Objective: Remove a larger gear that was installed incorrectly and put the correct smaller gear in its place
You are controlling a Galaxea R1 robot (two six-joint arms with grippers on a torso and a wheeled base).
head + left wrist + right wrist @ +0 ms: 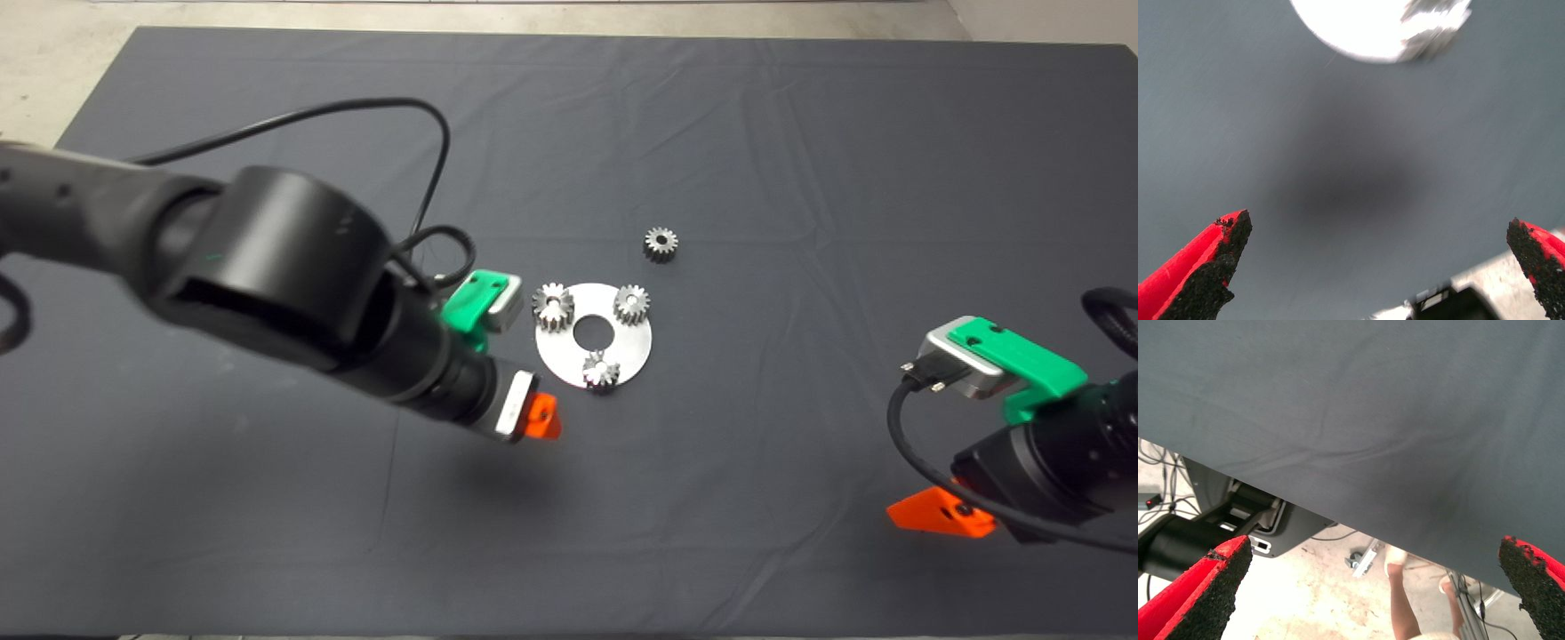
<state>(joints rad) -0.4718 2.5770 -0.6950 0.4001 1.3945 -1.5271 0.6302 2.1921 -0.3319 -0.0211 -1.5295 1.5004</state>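
You're looking at the dark mat (800, 133) covering the desk. L arm (267, 267) is reaching in from the left, angled down twd the silver plate (622, 351). Its claw (540, 418) is hanging released, fingers spread wide, just beside the plate's edge. R claw (941, 516) is waiting lower right, also released. Larger gear (552, 307) is lying flat on the plate's left rim, bore facing up. Smaller gear (661, 244) is lying flat on the mat beyond the plate, bore up.
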